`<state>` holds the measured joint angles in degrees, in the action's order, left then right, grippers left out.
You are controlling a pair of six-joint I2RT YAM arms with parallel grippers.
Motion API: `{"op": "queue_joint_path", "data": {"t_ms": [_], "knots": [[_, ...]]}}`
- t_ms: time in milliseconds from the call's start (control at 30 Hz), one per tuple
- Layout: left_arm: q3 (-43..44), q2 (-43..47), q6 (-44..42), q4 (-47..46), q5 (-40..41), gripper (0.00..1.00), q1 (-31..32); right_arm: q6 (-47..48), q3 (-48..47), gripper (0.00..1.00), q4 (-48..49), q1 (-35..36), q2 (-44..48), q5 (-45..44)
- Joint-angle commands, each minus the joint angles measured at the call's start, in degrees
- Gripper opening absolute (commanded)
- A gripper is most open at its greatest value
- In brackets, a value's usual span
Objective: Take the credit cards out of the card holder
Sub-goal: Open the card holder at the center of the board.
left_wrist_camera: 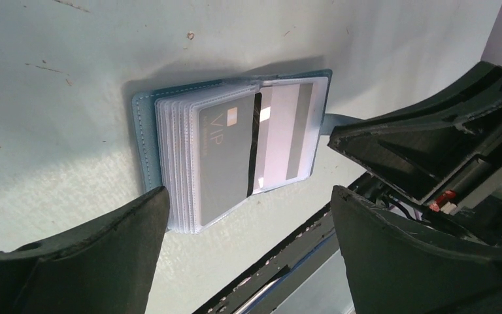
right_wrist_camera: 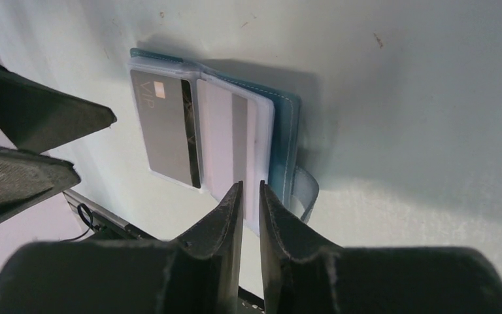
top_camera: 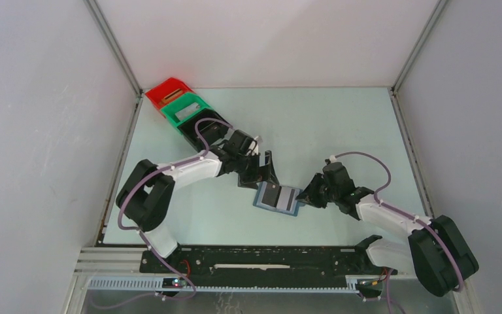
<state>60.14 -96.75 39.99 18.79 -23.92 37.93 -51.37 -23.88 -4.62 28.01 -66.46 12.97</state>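
The card holder lies open on the table between both arms, its blue cover under a stack of clear sleeves. A silvery grey credit card marked VIP sits in the top left sleeve, and a dark card shows as a strip at its edge. My left gripper hangs wide open above the holder's far side, with nothing between its fingers. My right gripper is almost shut, a thin slit left between its fingers. Its tips sit over the near edge of the right-hand sleeve, beside the blue cover. Whether they touch it I cannot tell.
Red, green and black bins stand in a row at the back left, behind my left arm. The holder's strap tab sticks out beside my right fingers. A black rail runs along the near table edge.
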Motion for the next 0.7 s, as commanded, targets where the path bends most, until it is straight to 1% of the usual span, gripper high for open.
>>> {"op": "queue_joint_path", "data": {"t_ms": [0,67,133,267,367,500,667], "knots": [[-0.5,3.8,-0.6,-1.2,3.5,0.98,2.2,1.0,-0.6,0.23,2.8,1.7,4.1,-1.8],[2.0,4.2,-2.0,1.1,6.2,0.98,5.7,0.7,0.1,0.24,4.0,1.9,5.6,-2.1],[3.8,3.2,-2.1,1.4,5.9,0.98,7.6,0.6,0.1,0.24,6.4,1.7,5.4,-1.8],[2.2,0.6,3.1,-6.0,0.7,0.98,7.8,-1.0,-0.1,0.23,8.3,0.4,1.0,0.8],[0.3,-1.5,7.2,-12.4,-3.1,0.98,7.8,-1.7,0.0,0.22,9.2,0.5,-1.0,0.9],[-0.6,-4.2,9.3,-15.6,-4.8,0.97,7.8,-2.0,0.6,0.21,9.0,-0.2,-2.4,0.3],[-0.5,-6.1,10.5,-17.8,-5.6,0.97,7.8,-3.0,3.0,0.21,11.5,-1.9,-3.8,0.9]]}}
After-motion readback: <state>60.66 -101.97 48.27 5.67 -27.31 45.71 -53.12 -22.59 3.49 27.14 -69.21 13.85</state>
